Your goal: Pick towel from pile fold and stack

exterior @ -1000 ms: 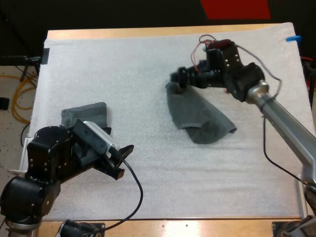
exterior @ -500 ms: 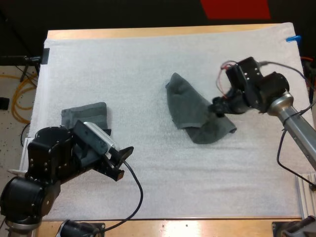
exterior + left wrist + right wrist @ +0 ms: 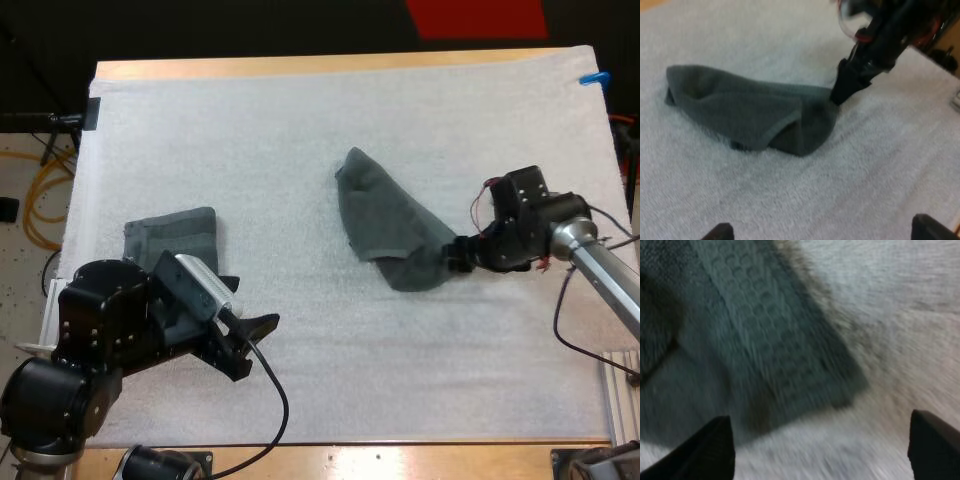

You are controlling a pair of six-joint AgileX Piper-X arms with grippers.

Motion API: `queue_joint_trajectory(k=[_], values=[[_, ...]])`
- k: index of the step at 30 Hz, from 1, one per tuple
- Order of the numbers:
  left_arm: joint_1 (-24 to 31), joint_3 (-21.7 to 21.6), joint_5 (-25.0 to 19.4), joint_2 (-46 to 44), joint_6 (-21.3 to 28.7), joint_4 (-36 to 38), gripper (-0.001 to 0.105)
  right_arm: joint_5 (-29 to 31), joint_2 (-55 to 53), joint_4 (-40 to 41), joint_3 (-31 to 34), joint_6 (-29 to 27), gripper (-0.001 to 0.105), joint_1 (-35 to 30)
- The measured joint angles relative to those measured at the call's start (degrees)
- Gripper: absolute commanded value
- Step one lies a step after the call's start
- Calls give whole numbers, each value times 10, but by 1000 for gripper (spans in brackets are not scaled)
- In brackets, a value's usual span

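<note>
- The right gripper (image 3: 462, 258) sat low at the right-hand corner of the crumpled towel (image 3: 390, 225). Its fingers were apart, and the corner lay just ahead of them, not yet pinched.
- To do this grasp well, I'd judge it should straddle that corner and close on the hemmed edge alone, not the bunched layers. It should then lift slowly so the cloth opens out instead of dragging.
- The left gripper (image 3: 255, 342) hung at the near left, fingers apart and empty, well apart from the crumpled towel. It would probably be wanted at another corner for the fold.
- That towel lay on the white mat (image 3: 300, 130), a little right of centre. It was dark grey-green and waffle-textured, loosely doubled over, with a puffed pocket along its near side.
- A folded towel (image 3: 178, 232) rested at the near left, just beyond the left arm.
</note>
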Motion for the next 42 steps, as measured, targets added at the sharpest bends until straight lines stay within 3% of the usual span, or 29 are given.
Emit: queue_joint_trajectory(k=[4, 7, 9, 10, 16, 26, 29, 32, 34, 38, 42], values=[[0, 0, 1, 0, 0, 3, 67, -25, 32, -30, 1, 23, 64, 0], [0, 0, 1, 0, 0, 3, 67, -26, 50, -36, 1, 32, 37, 0], [0, 0, 1, 0, 0, 3, 67, -24, 51, -39, 1, 32, 10, 0], [0, 0, 1, 0, 0, 3, 67, -23, 51, -42, 1, 32, 2, 0], [0, 0, 1, 0, 0, 3, 67, 5, 4, -50, 2, 17, 0, 0], [0, 0, 1, 0, 0, 3, 67, 291, -253, -65, -58, -103, 0, 0], [0, 0, 1, 0, 0, 3, 67, 323, -304, -75, -96, -127, 0, 0], [0, 0, 1, 0, 0, 3, 67, 324, -326, -76, -121, -129, 0, 0], [0, 0, 1, 0, 0, 3, 67, 289, -328, -71, -124, -121, 0, 0], [0, 0, 1, 0, 0, 0, 67, 224, -302, -39, -99, -46, 0, 29], [0, 0, 1, 0, 0, -1, 67, 177, -238, -52, -43, 23, 0, 111]])
